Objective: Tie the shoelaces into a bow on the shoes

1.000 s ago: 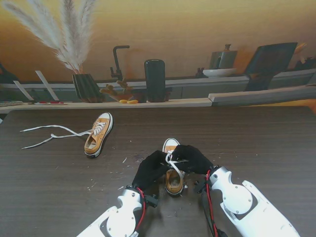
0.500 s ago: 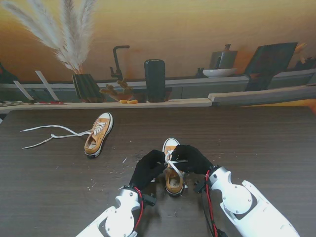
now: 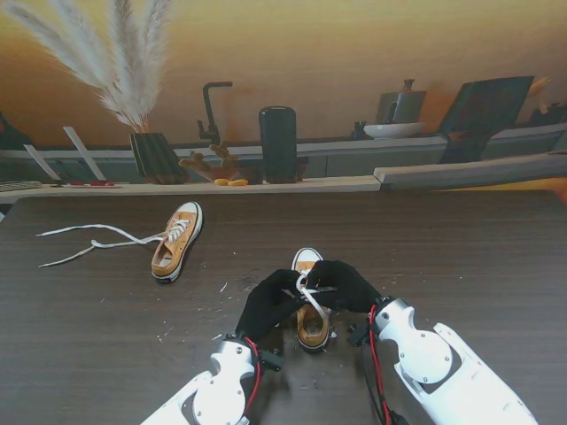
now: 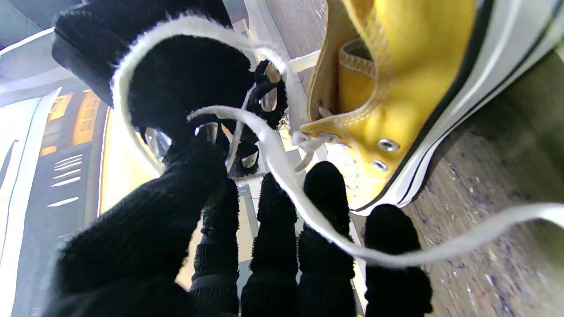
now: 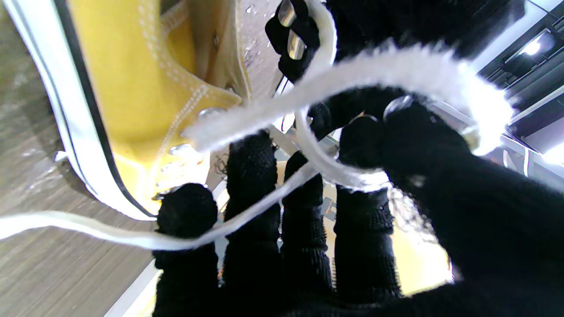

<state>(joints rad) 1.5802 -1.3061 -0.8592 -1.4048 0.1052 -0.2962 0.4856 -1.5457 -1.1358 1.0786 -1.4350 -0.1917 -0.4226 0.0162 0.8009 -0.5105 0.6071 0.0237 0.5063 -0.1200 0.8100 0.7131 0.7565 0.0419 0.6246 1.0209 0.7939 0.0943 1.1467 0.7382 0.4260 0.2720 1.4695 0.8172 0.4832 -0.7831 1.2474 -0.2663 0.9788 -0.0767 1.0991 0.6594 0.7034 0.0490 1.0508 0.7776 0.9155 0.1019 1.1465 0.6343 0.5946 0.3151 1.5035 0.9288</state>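
Dark wood-grain table [image 3: 461, 266] w/ a kitchen-scene backdrop behind it: pampas grass [image 3: 124, 62], black tap [image 3: 211, 111], dark cylinder [image 3: 278, 144] on a pale ledge. Fingers first: left hand [image 3: 270, 303] and right hand [image 3: 347, 285], both in black knit gloves, meet over the near shoe [image 3: 311, 305], fingertips close together at the lace. Left wrist view: left fingers [image 4: 324, 207] curl toward the shoe's eyelet side, a white lace [image 4: 282, 163] draped across them, thumb closed in against the forefinger w/ a lace strand running between; the opposite hand's fingertips sit just beyond, lace looped around them. Right wrist view: right fingers [image 5: 251, 185] bent w/ a lace strand [image 5: 246, 220] passing across them, thumb pressed toward the forefinger on a thicker fuzzy loop [image 5: 396, 66]. So both hands look pinched on lace, though exact grip pts are partly hidden by the gloves. Lace ends cross btwn the two hands above the shoe's tongue; whether a knot has formed I can't tell. Near shoe is yellow canvas w/ white sole and toe cap, standing on the table, toe pointing away from me, centre of the table and close to me. Second shoe [image 3: 176, 241], same kind, lies well apart to the left and farther from me, its laces [image 3: 89, 243] untied and trailing left across the table. Small pale specks [image 3: 217, 310] dot the table near the left hand.
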